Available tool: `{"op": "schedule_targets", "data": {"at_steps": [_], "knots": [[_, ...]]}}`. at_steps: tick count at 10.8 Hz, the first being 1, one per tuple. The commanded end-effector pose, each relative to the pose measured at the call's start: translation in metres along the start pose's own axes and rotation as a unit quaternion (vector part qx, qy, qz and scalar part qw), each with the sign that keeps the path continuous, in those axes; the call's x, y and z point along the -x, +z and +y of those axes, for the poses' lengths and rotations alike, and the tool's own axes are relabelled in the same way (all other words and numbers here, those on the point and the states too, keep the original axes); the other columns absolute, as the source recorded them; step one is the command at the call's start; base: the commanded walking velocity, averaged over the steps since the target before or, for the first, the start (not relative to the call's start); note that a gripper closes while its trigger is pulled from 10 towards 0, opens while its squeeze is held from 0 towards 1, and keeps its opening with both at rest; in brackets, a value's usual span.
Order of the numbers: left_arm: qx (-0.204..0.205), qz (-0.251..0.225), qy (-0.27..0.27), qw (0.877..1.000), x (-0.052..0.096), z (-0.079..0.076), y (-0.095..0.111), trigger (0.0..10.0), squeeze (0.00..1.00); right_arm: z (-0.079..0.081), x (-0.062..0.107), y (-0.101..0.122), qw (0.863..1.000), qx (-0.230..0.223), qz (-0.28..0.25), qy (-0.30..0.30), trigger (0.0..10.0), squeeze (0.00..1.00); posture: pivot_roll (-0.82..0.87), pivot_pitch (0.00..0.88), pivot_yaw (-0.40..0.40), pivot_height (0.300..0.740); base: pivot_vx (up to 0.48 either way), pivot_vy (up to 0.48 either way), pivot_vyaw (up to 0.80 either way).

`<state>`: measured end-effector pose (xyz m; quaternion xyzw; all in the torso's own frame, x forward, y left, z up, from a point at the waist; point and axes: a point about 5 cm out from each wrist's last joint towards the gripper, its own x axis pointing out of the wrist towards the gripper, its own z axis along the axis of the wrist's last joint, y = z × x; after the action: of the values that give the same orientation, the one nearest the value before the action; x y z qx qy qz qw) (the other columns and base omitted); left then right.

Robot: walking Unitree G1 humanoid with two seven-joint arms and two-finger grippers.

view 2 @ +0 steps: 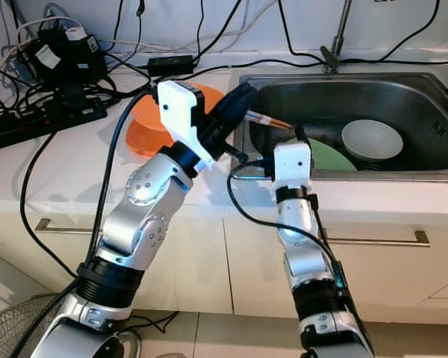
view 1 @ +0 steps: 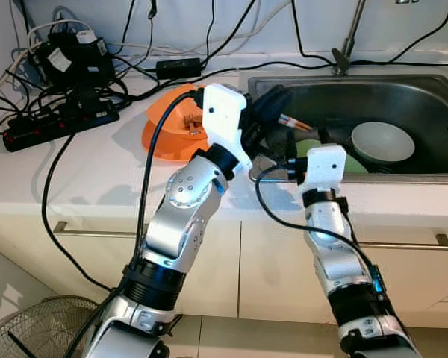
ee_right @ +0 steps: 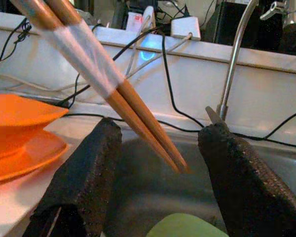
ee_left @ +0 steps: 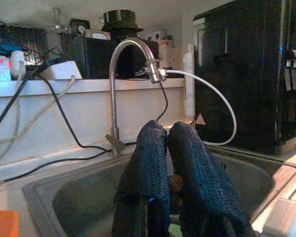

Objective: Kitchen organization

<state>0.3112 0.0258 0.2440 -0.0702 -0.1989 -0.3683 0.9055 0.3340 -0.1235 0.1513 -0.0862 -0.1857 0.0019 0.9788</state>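
Gripping chopsticks over sink, left gripper; grasped ends hidden.

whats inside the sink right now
A white bowl and a green plate lie in the sink. The right gripper covers part of the plate; the sink's near floor is hidden.

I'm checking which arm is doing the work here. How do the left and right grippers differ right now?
The left gripper is shut on the chopsticks; the right gripper is open and holds nothing. The left gripper sits higher, at the sink's left rim; the right gripper sits lower, at the front edge, with the chopstick tips between its fingers. Both have black fingers and reach toward the sink.
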Motion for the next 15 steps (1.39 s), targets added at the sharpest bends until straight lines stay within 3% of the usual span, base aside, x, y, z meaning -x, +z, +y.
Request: {"op": "schedule_targets", "data": {"at_steps": [1, 5, 7, 15], "knots": [[-0.002, 0.012, -0.014, 1.0, 0.002, -0.003, -0.003, 10.0, 0.0, 0.005, -0.002, 0.002, 1.0, 0.001, 0.0, 0.005, 10.0, 0.0, 0.06, 0.0, 0.074, 0.74, 0.0, 0.0, 0.0], [0.003, 0.032, -0.034, 0.999, 0.004, -0.006, -0.008, 10.0, 0.0, 0.004, -0.004, 0.002, 1.0, 0.002, -0.001, 0.002, 10.0, 0.0, 0.06, 0.0, 0.072, 0.74, 0.0, 0.0, 0.0], [0.002, 0.034, -0.037, 0.999, 0.005, -0.008, -0.009, 10.0, 0.0, 0.005, -0.005, 0.003, 1.0, -0.001, -0.005, 0.006, 0.0, 0.0, 0.06, 0.0, 0.071, 0.74, 0.0, 0.0, 0.0], [-0.028, 0.031, 0.006, 0.999, 0.003, 0.004, -0.008, 10.0, 0.0, 0.007, -0.004, 0.003, 1.0, -0.003, -0.003, 0.01, 0.0, 0.0, 0.06, 0.0, 0.072, 0.74, 0.0, 0.0, 0.0]]}}
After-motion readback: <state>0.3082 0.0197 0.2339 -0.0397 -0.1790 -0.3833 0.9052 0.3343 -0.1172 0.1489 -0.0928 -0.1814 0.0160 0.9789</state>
